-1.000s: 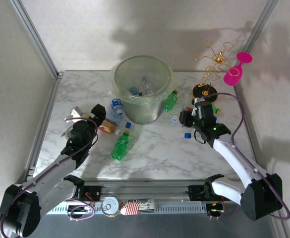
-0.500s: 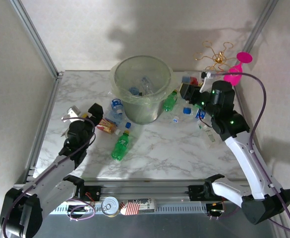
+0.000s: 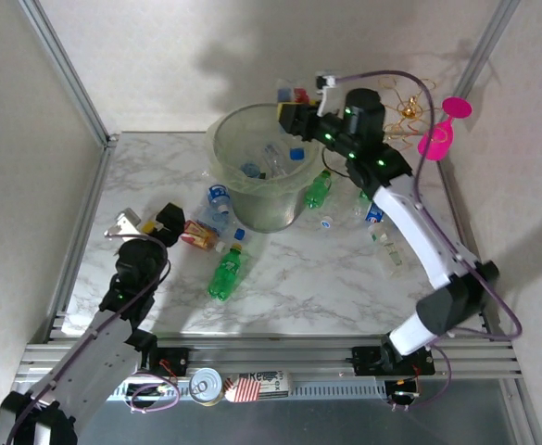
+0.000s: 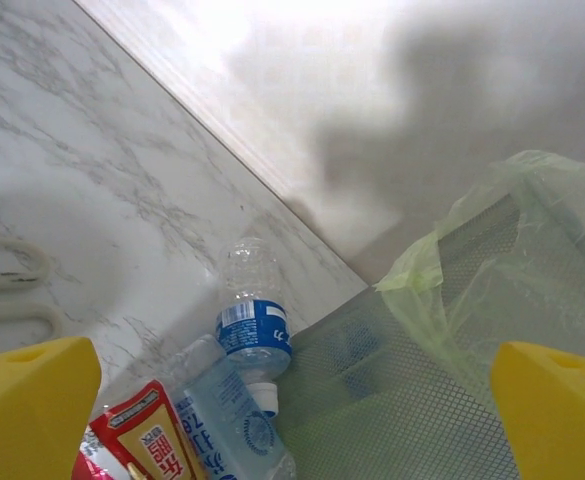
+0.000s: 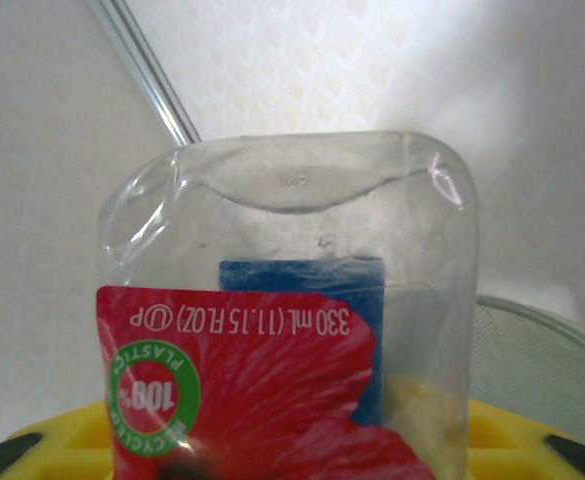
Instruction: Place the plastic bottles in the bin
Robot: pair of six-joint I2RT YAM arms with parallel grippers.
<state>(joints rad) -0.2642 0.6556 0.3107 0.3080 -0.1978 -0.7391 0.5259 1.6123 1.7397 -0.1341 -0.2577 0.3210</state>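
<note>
Above the far rim of the bin [image 3: 252, 209], clamped in the right gripper [image 3: 294, 107]: clear bottle [image 5: 292, 300], thin-walled and dented, domed base pointing away from the wrist, glossy red label marked 330 mL. Judged step: carry to the bin, release not yet made. Next move: confirm bottle position inside the rim line from the top view, then part the fingers and let fall; expect light, springy plastic to glance off the rim or catch on the loose liner bag [image 4: 442, 250]. Bin body: round, translucent grey-green, mesh-textured wall, several bottles lying inside. Outward on the marble-patterned table [image 3: 298, 287]: green bottle [image 3: 225, 273] with orange cap in front of the bin; second green bottle [image 3: 318, 188] just beside its right wall; blue-labelled bottle [image 4: 254, 325], clear, cap end at the left wall. Left gripper [image 3: 167, 221]: yellow fingers [image 4: 32, 400] spread wide, nothing between them, facing the blue-labelled bottle. Treat that bottle as the likely following pick.
</note>
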